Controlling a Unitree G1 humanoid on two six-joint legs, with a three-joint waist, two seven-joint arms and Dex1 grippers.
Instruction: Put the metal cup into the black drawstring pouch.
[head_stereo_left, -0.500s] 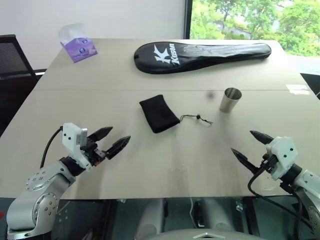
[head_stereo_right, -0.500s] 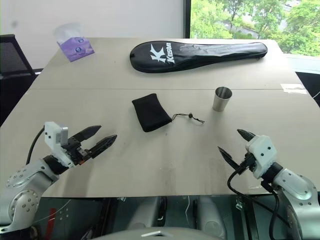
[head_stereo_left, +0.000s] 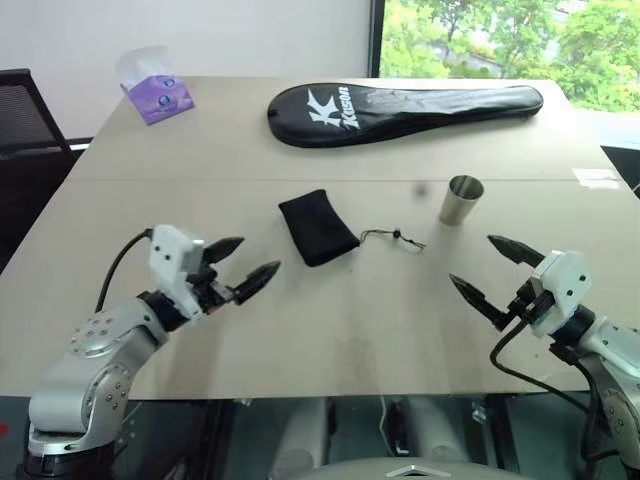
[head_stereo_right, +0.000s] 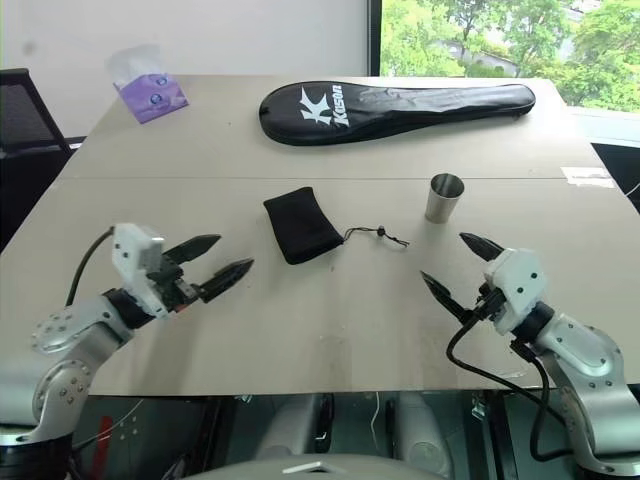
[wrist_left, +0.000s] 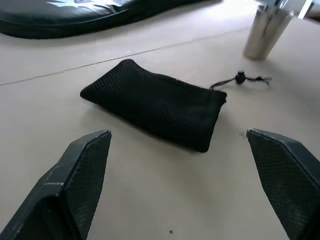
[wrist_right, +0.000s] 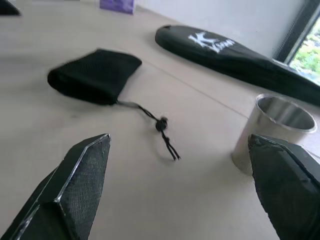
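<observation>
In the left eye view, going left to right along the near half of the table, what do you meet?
Left tool, jaws open → black drawstring pouch → its cord and bead → metal cup → right tool, jaws open.

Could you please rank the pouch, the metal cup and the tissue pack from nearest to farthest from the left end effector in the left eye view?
1. pouch, mid-table, just ahead of the left end effector.
2. metal cup, on the right.
3. tissue pack, far left corner.

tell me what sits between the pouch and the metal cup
In the left eye view, only the pouch's cord and bead lie on the table between the black drawstring pouch and the metal cup.
</observation>
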